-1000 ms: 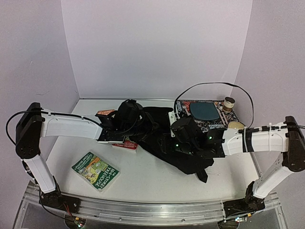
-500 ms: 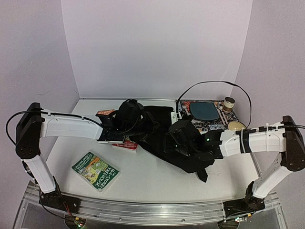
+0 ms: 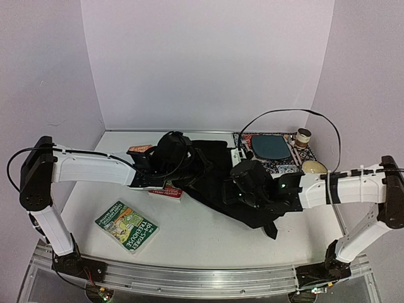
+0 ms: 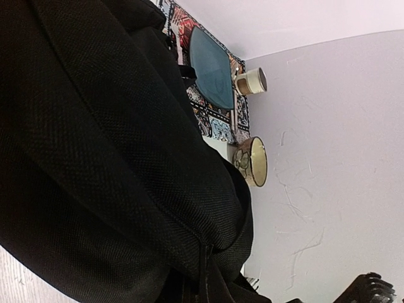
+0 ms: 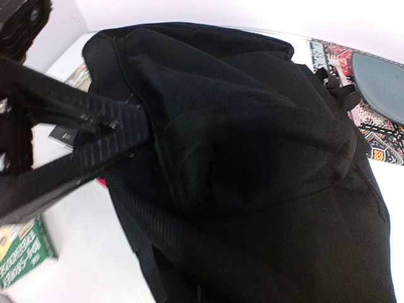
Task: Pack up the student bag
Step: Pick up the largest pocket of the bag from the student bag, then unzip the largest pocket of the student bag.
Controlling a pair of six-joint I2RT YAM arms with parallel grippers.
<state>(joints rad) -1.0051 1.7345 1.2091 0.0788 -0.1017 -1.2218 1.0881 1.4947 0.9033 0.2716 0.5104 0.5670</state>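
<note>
**Student bag lay slantwise mid-surface, both tools closed at its fabric**

From above, the student bag (image 3: 211, 165) lay slumped at the centre of the surface (image 3: 189, 233); its long axis ran from 11 o'clock to 5 o'clock, with a squarer end at 11 and a narrow strap end (image 3: 269, 231) trailing at 5; which end was the top could not be told.

The left tool (image 3: 183, 158) sat at the bag's 9 o'clock side, closed; its fingers were buried in black cloth, and its own camera saw mostly fabric, so a grip could not be confirmed.

The right tool (image 3: 237, 183) was closed at the bag's middle; in its wrist view the fingertips (image 5: 136, 123) met a fold, but whether cloth was caught was unclear.

A green book (image 3: 126, 226) lay at 7 o'clock, well apart; a red book (image 3: 167, 191) was half hidden under the left arm; a patterned mat (image 3: 278, 163) at 2 o'clock was partly covered by the bag.
</note>
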